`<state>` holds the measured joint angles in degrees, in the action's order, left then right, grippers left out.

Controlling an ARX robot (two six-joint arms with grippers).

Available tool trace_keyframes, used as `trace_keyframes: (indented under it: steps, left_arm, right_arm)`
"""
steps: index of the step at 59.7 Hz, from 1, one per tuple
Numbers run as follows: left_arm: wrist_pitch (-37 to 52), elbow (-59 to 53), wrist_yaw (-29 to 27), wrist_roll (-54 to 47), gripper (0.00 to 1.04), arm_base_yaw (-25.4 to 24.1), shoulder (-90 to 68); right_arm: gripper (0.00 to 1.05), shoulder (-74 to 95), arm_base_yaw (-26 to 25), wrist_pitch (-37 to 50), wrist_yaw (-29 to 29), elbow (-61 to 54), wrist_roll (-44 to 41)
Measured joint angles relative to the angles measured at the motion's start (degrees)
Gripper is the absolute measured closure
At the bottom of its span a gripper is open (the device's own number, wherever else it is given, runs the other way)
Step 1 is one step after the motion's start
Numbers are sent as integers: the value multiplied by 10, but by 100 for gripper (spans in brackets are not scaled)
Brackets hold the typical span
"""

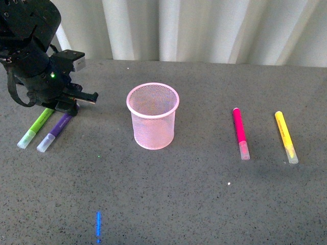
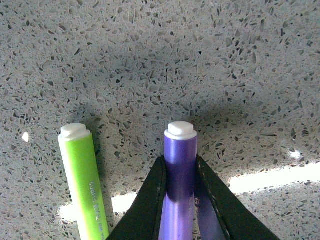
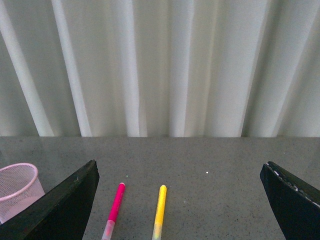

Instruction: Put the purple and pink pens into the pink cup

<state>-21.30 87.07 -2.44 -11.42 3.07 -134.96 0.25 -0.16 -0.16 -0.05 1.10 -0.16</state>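
Observation:
The purple pen [image 1: 55, 131] lies on the grey table at the left, clear cap toward me. My left gripper [image 1: 68, 108] is down on its far end and shut on it; in the left wrist view the purple pen [image 2: 179, 175] sits squeezed between the black fingers [image 2: 150, 200]. The pink cup [image 1: 153, 115] stands upright at the table's middle, with nothing visible inside it. The pink pen [image 1: 240, 132] lies to the cup's right. In the right wrist view my right gripper [image 3: 182, 200] hangs open above the table, with the pink pen [image 3: 115, 207] and pink cup [image 3: 17, 187] below it.
A lime green marker [image 1: 36, 127] lies right beside the purple pen, on its left, and shows in the left wrist view [image 2: 82, 180]. A yellow marker [image 1: 285, 136] lies right of the pink pen. White curtains [image 1: 204, 30] hang behind the table's far edge.

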Motion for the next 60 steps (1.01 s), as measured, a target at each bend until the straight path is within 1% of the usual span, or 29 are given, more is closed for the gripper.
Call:
trace_keyframes:
  steps: [8,13,26,32,34,37,39,44,48,54,60]
  left_arm:
    - [31,-28,7,30,92,0,21]
    - [59,-53,16,66,92,-2,53]
    - [170,-127,35,154,92,-8,188]
    - [243,-170,39,185,92,-12,254]
    - [282,-193,33,193,92,-12,283]
    - [341,-226,40,215,92,-14,312]
    - [365,-239,41,223,92,-14,320]
    - [468,-282,54,265,92,-14,326]
    - [518,-299,58,288,92,-10,323]
    - [615,-316,72,329,92,10,307]
    - [686,-327,82,356,92,35,291]
  right_arm:
    - [7,0,0,0,0,0,0]
    - [7,0,0,0,0,0,0]
    - [7,0,0,0,0,0,0]
    - [7,0,0,0,0,0,0]
    - [7,0,0,0,0,0,0]
    - [7,0,0,0,0,0,0]
    - [7,0,0,0,0,0,0]
    - [7,0,0,0,0,0,0]
    - [7,0,0,0,0,0,0]
    - [7,0,0,0,0,0,0]
    - [7,0,0,0,0,0,0]
